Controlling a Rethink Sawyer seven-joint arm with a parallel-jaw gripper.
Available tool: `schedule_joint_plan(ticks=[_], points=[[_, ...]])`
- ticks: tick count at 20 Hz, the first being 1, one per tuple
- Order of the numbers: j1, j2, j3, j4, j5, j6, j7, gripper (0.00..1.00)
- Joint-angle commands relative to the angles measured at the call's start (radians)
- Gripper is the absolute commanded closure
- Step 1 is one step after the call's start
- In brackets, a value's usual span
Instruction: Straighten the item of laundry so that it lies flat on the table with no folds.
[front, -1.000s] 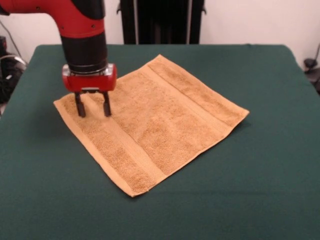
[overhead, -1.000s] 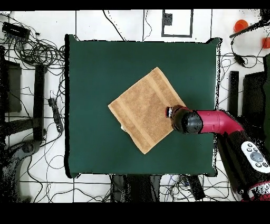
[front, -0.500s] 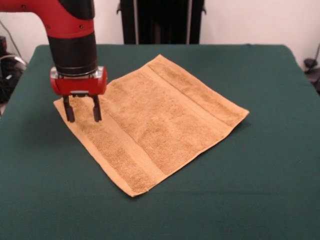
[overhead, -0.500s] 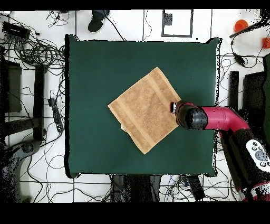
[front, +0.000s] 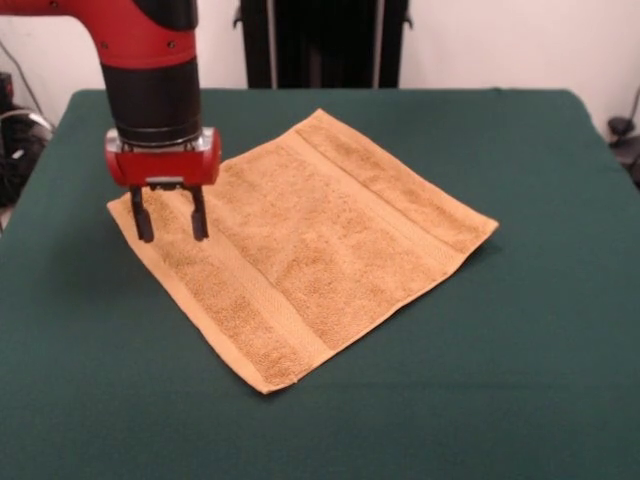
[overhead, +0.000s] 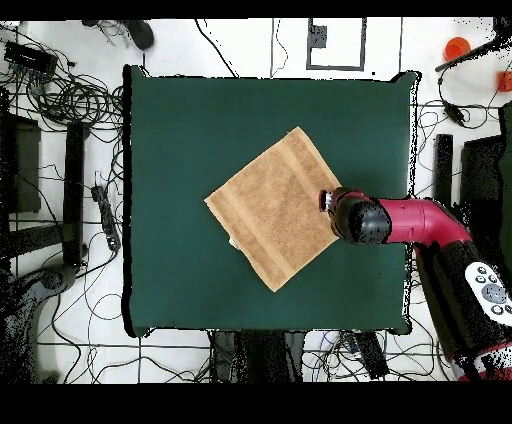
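Nearest in the front view: bare green table (front: 520, 400), then the towel's (front: 310, 245) near corner. Towel spread flat as a diamond around the table's middle, no folds showing, woven bands running along two opposite edges. In the overhead view, same diamond (overhead: 278, 207) on the table (overhead: 180, 130), a small white label poking out at one edge.

Farther back, at the towel's left corner in the front view: gripper (front: 170, 225), released, two dark fingers (front: 143, 225) parted and pointing straight down, holding nothing. Tips just over the corner's cloth; touching or not, cannot tell. Above the fingers, a red wrist block and black-and-red arm (front: 150, 70) rising out of the top edge.

Overhead, arm (overhead: 400, 222) reaching in from the table's side to that same corner.
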Motion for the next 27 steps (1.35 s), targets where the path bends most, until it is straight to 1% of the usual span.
schedule_joint_plan(ticks=[1, 4, 12, 14, 17, 20, 27], points=[[0.049, -0.107, 0.102, 0.101, 0.061, 0.087, -0.108, 0.0], [0.052, -0.106, 0.096, 0.113, 0.062, 0.053, -0.085, 0.0], [0.089, -0.098, 0.046, 0.117, 0.014, -0.021, -0.028, 0.0], [0.102, -0.095, 0.025, 0.114, 0.017, 0.004, -0.015, 0.0], [0.1, -0.073, 0.016, 0.117, 0.014, -0.038, 0.014, 0.0], [0.093, -0.074, 0.022, 0.121, 0.027, -0.031, 0.009, 0.0], [0.091, -0.07, 0.014, 0.126, 0.028, -0.034, 0.013, 0.0]])
